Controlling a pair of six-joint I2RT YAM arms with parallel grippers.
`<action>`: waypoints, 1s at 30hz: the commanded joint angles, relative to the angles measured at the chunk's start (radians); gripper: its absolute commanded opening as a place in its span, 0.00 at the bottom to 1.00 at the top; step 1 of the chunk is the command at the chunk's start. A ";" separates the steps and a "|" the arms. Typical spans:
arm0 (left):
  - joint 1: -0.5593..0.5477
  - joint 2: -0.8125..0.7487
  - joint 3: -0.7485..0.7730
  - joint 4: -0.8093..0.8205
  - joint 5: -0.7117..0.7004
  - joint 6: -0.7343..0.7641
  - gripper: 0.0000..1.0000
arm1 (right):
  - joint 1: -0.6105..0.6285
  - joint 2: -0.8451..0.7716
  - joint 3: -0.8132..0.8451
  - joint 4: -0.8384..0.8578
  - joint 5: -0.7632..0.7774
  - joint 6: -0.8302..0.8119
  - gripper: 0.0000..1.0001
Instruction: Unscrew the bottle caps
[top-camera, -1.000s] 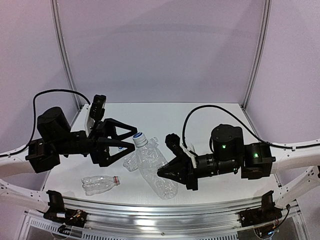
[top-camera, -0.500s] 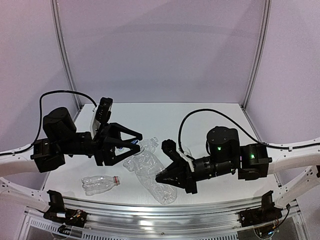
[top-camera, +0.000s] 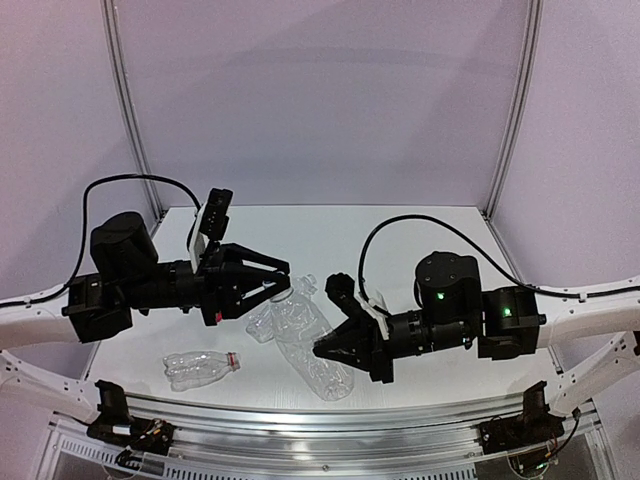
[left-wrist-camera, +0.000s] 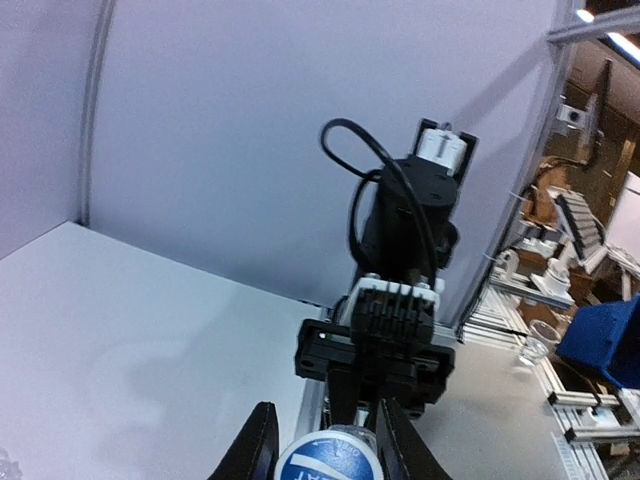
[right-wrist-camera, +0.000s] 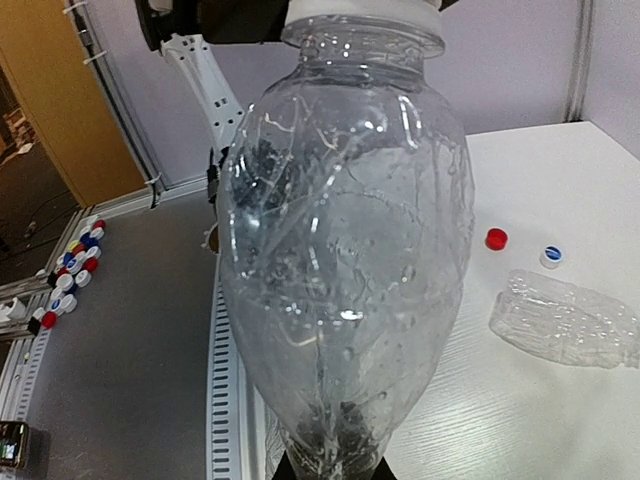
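Note:
A clear, dented plastic bottle (top-camera: 312, 338) hangs above the table between the two arms, neck toward the left. My right gripper (top-camera: 324, 348) is shut on its lower body, which fills the right wrist view (right-wrist-camera: 345, 250). The bottle cap (left-wrist-camera: 328, 462), white with a blue top, sits between the fingers of my left gripper (top-camera: 285, 279), which is shut on it. From the right wrist the same cap (right-wrist-camera: 362, 12) shows as a white rim at the top edge. A loose red cap (right-wrist-camera: 496, 238) and a white-and-blue one (right-wrist-camera: 550, 256) lie on the table.
A small clear bottle with a red neck ring (top-camera: 201, 368) lies near the front left edge. A crushed clear bottle (top-camera: 262, 323) lies under the held one, seen also from the right wrist (right-wrist-camera: 565, 320). Several coloured caps (right-wrist-camera: 70, 285) lie beyond the table's side rail.
My left gripper has moved right onto the bottle's cap and closed from wide open to shut on it. The right arm has shifted the bottle slightly left.

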 joint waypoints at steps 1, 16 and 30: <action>-0.080 0.032 0.068 -0.146 -0.418 -0.063 0.15 | 0.001 0.000 0.019 -0.031 0.254 0.033 0.00; -0.201 0.277 0.157 -0.146 -0.887 -0.266 0.20 | 0.000 0.093 0.083 -0.129 0.585 0.076 0.00; -0.179 0.025 0.049 -0.122 -0.732 -0.102 0.82 | 0.001 0.090 0.076 -0.102 0.459 0.057 0.00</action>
